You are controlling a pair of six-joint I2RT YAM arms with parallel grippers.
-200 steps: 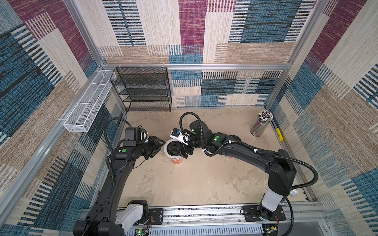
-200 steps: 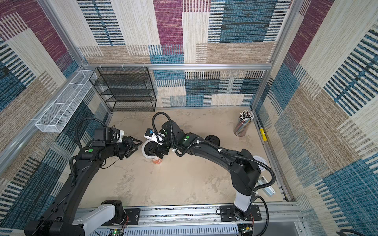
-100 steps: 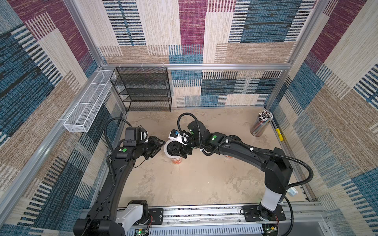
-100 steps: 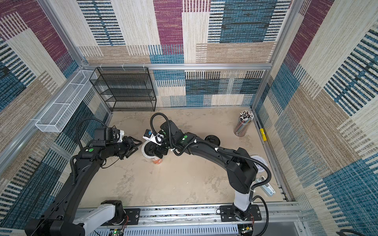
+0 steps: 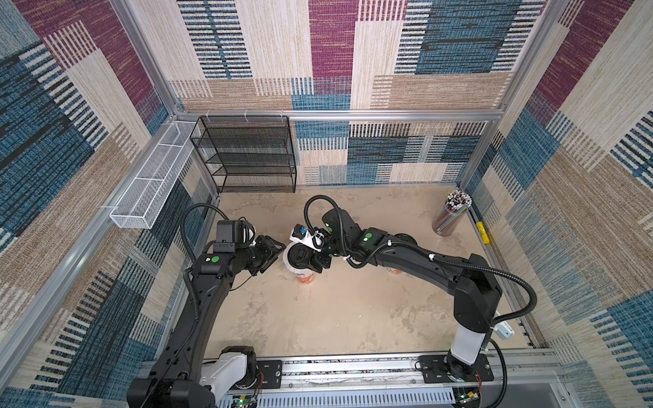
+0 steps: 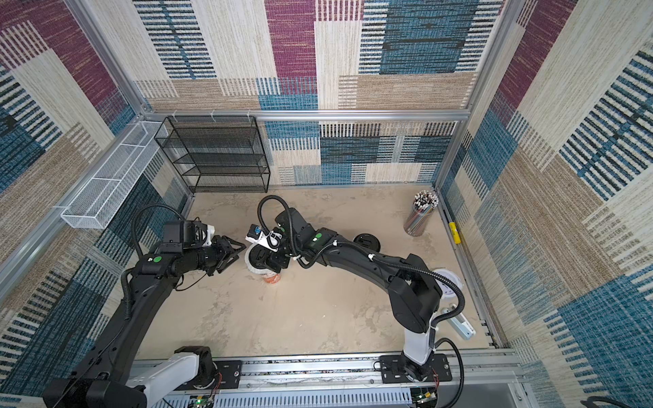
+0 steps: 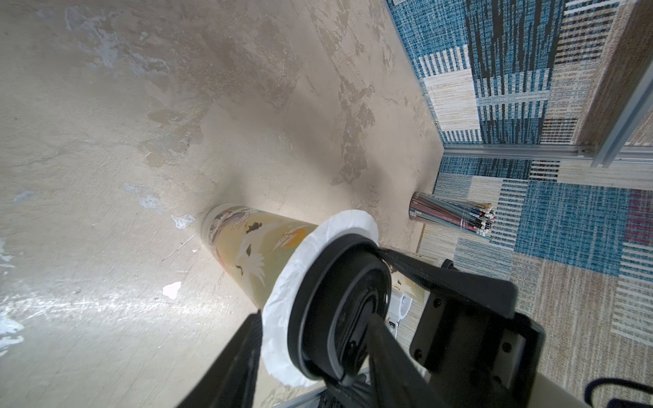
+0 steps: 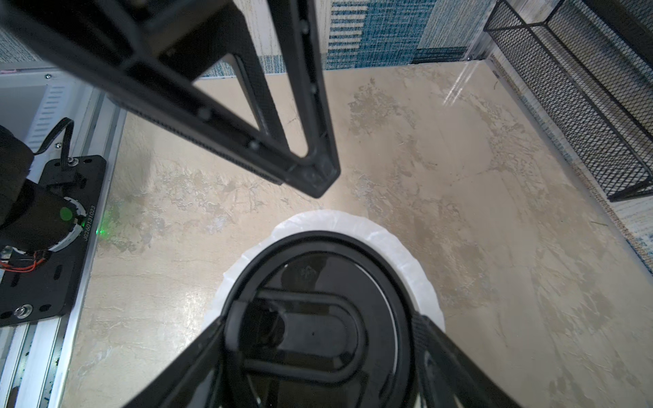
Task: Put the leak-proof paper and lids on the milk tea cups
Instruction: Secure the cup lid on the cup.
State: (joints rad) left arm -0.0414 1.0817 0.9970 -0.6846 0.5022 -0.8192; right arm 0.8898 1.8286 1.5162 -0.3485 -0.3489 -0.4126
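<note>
While the right hand [image 8: 318,332] reaches down from above, its jaws stand wide on either side of a black lid [image 8: 318,275]. The lid sits on top of one milk tea cup [image 7: 247,254], a tall paper cup printed with cranes, upright on the beige surface [image 5: 318,318]. Both fingers [image 8: 190,356] lie right at the lid's rim, but I cannot tell whether they squeeze it or only bracket it. Directly under this hand, sandwiched between lid and cup mouth, is the leak-proof paper [image 8: 328,220], a thin whitish disc whose crinkled edge sticks out all round the lid. By that, the paper is already on this cup and the lid is there to pin it flat. The left hand [image 5: 278,253] comes in slanting down from the opposite side, partly open and holding nothing that shows. Its fingertips are just beside the paper's edge, and it seems placed to steady the cup or stop the paper sliding while the lid is seated. Well behind the right hand, under its forearm, only the orange foot and black lid of the second cup [image 5: 394,271] peek out, so its paper cannot be checked. The black lid [image 6: 367,242] near that forearm sits on the second cup, and a tumbler of straws [image 5: 450,215] stands far from both hands.
</note>
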